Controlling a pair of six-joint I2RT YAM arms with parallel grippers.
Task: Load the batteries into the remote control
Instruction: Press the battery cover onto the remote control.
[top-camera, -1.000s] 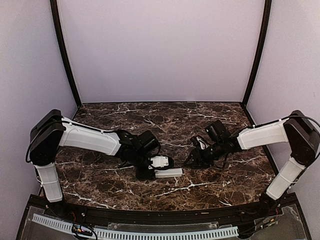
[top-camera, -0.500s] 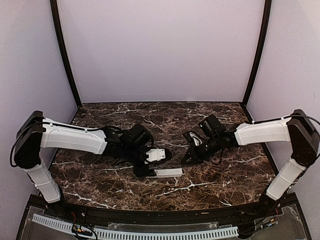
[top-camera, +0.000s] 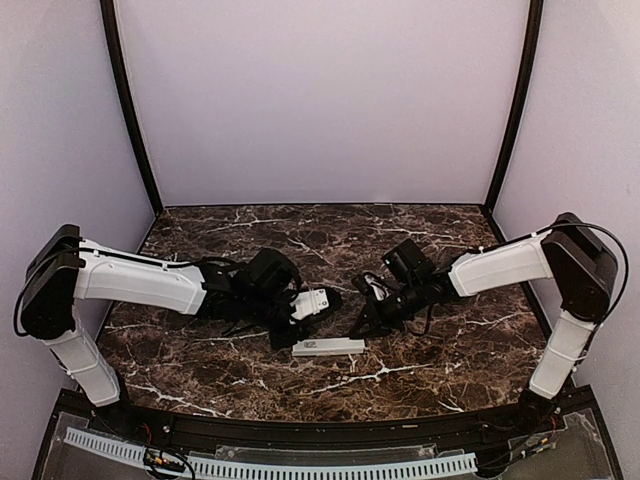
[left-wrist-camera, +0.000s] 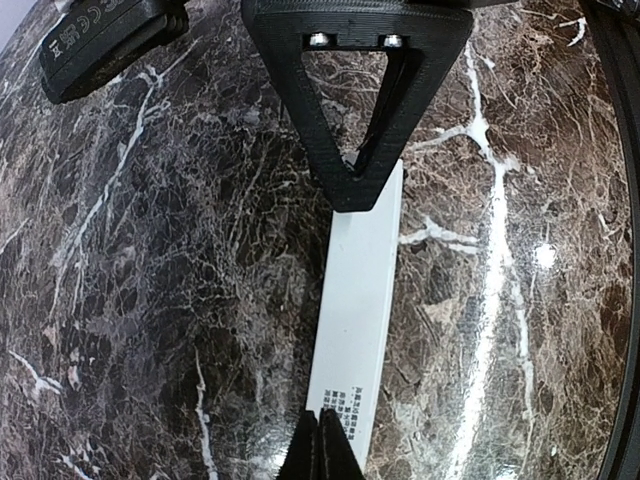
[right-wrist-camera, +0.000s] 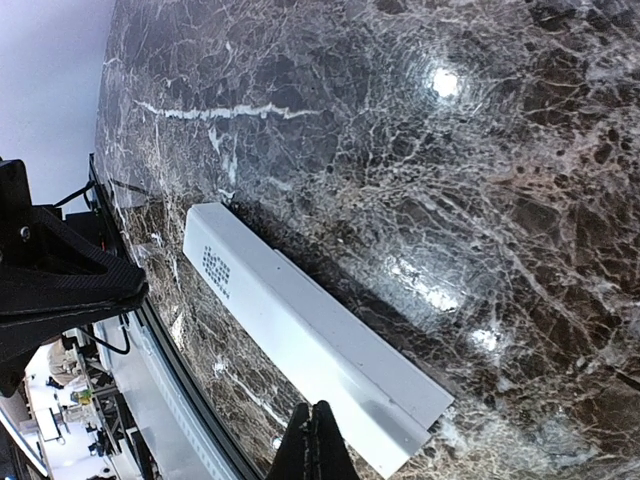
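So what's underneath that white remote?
Only the dark marble table: the remote control lies flat on it, small print facing up. Its underside is hidden, and so is whatever is inside; no batteries show in any view.

Remote (top-camera: 328, 346) flat on table (top-camera: 430, 250), front of centre, lengthwise left to right; left gripper (top-camera: 284, 340) at left end, right gripper (top-camera: 356, 328) just behind right end.
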